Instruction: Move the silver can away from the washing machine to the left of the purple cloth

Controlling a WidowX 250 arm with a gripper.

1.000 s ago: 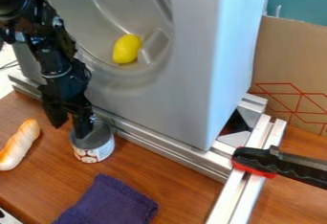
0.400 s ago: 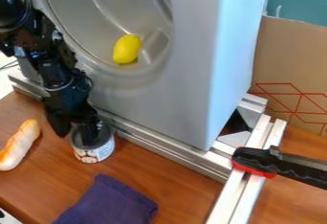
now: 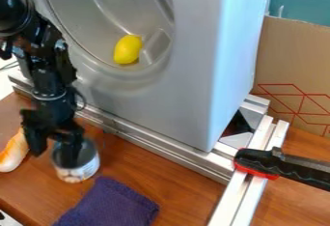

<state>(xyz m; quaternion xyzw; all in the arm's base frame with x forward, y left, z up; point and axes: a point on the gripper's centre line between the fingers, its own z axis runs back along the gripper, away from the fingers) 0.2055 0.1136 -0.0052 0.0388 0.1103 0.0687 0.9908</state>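
At the left, the gripper (image 3: 54,152) hangs low over the wooden table with its fingers apart. One finger is down inside the open top of a can (image 3: 78,171) with a pale label; the other is outside the can, on its left. The can stands upright. A bread-like toy loaf (image 3: 13,153) lies just left of the gripper, its upper end partly behind the outer finger. A purple cloth (image 3: 114,204) is spread to the right of and below the can.
Behind stands a grey machine front (image 3: 193,75) with a yellow lemon-shaped object (image 3: 128,49) in its round recess. Metal rails (image 3: 168,151) run along its base. A black and red clamp (image 3: 277,166) grips the rail at the right, near a cardboard panel (image 3: 293,65).
The gripper has shifted left and toward the front, and the can has slid the same way, now closer to the loaf. The loaf, cloth and lemon-shaped object have stayed put.
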